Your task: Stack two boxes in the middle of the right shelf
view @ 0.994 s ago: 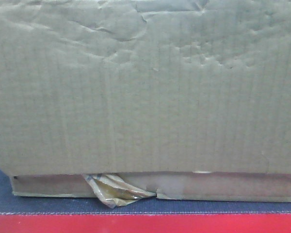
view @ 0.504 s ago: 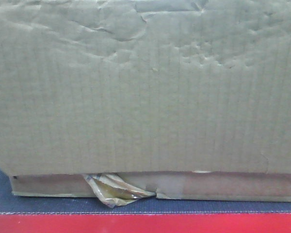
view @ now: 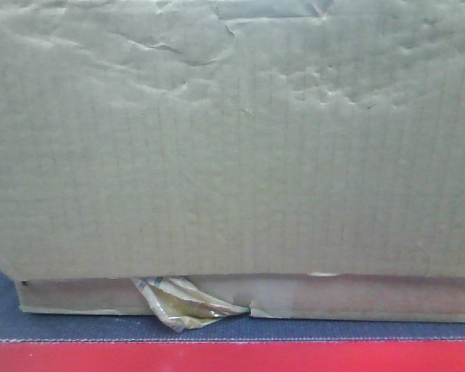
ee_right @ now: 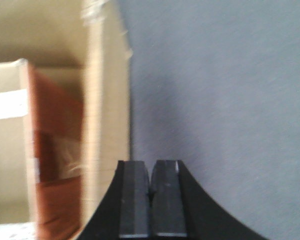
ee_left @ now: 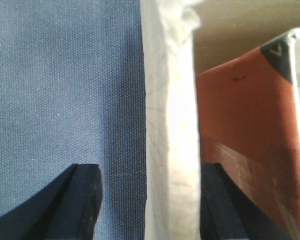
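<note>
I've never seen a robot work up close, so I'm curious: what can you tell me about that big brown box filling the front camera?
The tall box is plain brown corrugated cardboard, upright, its broad face filling nearly the whole front view with both sides cropped. Dents and creases mark its upper part, and faint vertical flutes run down it. Its bottom edge appears to rest on a flatter box, where crumpled yellowish tape sticks out.

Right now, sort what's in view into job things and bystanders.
Job: tall dented box; flat box beneath it; left gripper, jaws open; right gripper, jaws shut.
Bystanders: grey tabletop; orange-brown item.
</note>
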`<action>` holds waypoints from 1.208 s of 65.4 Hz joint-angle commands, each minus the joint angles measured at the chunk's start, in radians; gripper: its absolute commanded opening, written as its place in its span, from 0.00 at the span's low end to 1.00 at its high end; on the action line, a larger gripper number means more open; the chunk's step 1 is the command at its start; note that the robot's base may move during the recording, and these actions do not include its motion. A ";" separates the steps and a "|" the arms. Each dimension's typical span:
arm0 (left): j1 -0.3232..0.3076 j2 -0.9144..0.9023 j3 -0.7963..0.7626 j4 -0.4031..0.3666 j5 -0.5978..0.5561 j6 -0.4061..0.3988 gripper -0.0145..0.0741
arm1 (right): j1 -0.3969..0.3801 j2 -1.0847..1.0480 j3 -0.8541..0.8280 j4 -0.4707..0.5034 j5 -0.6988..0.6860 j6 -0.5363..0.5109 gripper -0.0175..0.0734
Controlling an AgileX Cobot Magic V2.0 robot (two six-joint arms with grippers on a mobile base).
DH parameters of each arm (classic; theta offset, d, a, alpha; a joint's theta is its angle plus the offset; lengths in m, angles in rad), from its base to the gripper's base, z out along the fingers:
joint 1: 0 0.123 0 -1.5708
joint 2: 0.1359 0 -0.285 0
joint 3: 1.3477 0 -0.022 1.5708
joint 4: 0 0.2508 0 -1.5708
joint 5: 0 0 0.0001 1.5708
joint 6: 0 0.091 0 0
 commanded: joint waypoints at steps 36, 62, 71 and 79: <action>0.000 -0.001 0.001 -0.001 -0.003 0.000 0.51 | 0.068 0.089 -0.051 -0.030 0.031 0.017 0.60; 0.000 -0.001 0.001 -0.001 -0.003 0.000 0.51 | 0.068 0.129 0.060 -0.016 0.031 0.017 0.59; 0.000 -0.001 0.001 -0.001 -0.003 0.000 0.51 | 0.070 0.148 0.060 -0.002 0.031 0.017 0.59; 0.000 -0.001 0.001 0.001 -0.003 0.000 0.51 | 0.070 0.150 0.058 0.000 0.031 0.042 0.59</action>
